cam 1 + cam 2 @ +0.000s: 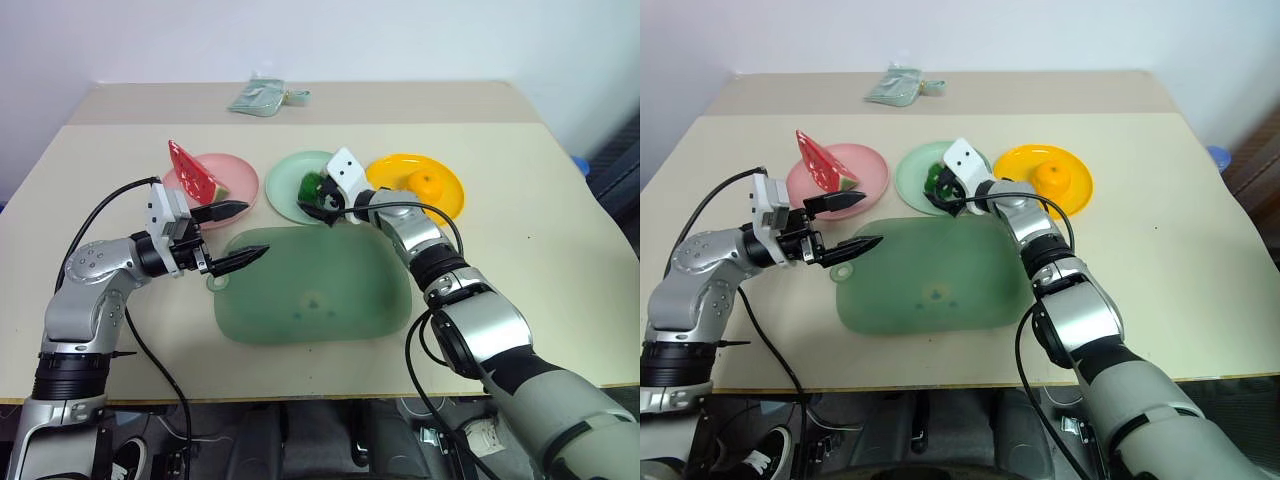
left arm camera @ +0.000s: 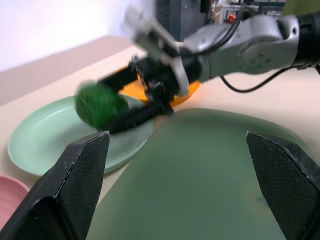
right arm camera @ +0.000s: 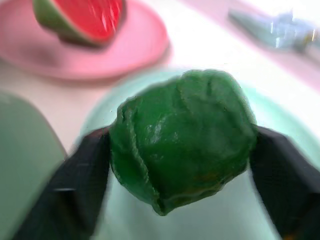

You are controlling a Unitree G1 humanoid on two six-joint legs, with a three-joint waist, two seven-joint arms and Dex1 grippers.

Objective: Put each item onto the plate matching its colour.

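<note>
Two black fingers of the right gripper [image 1: 322,197] clamp the dark-green lump [image 3: 182,137] over the mint plate [image 1: 285,180], centre frame; left gripper [image 1: 240,236] gapes wide, centre-left.

the two eye views look forward and down from the robot's head onto the bench [image 1: 560,300], taking in its whole width, the far wall and both arms. they differ by a small sideways offset and share the same scene: three plates in a row and the green mat [image 1: 320,285] in front of them. the left wrist view sits low over the mat, close to it, facing across it toward the mint green plate [image 2: 45,140] and the right arm. the right wrist view is very close to the dark-green lump [image 3: 182,137], facing over the mint green plate toward the pink plate [image 3: 125,47]. both wrist views share the mint green plate.
</note>
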